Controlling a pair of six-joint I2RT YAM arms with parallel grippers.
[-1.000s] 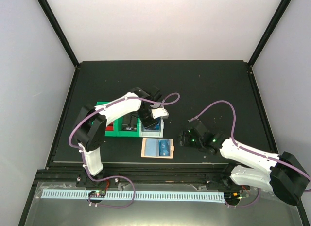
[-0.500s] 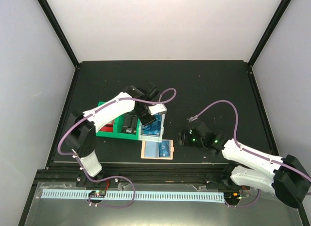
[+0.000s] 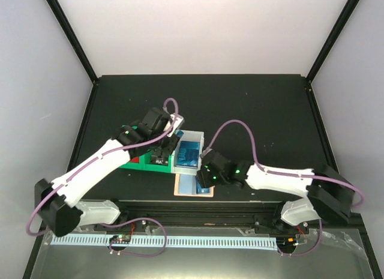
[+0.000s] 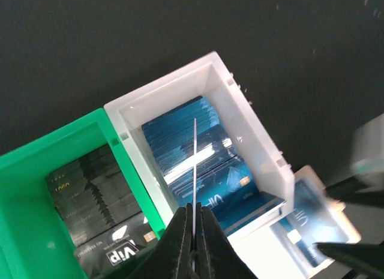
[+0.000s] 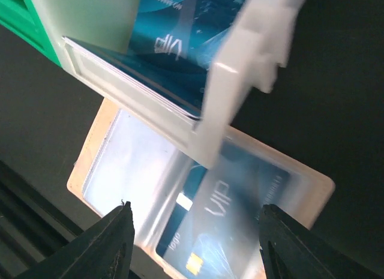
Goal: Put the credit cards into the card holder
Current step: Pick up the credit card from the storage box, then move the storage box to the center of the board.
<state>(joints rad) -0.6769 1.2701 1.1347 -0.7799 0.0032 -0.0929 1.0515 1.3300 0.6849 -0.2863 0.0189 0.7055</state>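
Note:
A stack of blue credit cards (image 4: 207,165) fills the white bin (image 4: 258,141), which shows from above as the white bin (image 3: 191,137). My left gripper (image 4: 195,208) is shut on one card, seen edge-on as a thin pale line (image 4: 195,153), above that stack. From above, the left gripper (image 3: 170,138) hangs over the bins. The tan card holder (image 5: 96,147) lies open in front of the white bin, with one blue card (image 5: 240,207) in its clear pocket. My right gripper (image 5: 195,222) is open just above the card holder (image 3: 186,186), a finger on each side of the pocket.
A green bin (image 4: 36,231) left of the white one holds dark cards (image 4: 96,195). In the top view the green bin (image 3: 133,164) sits at the table's front left. The table's front rail (image 3: 198,204) runs just below the holder.
My left arm has drawn back and up from the white bin with a card pinched in it. My right arm has swung left from the open table to over the card holder.

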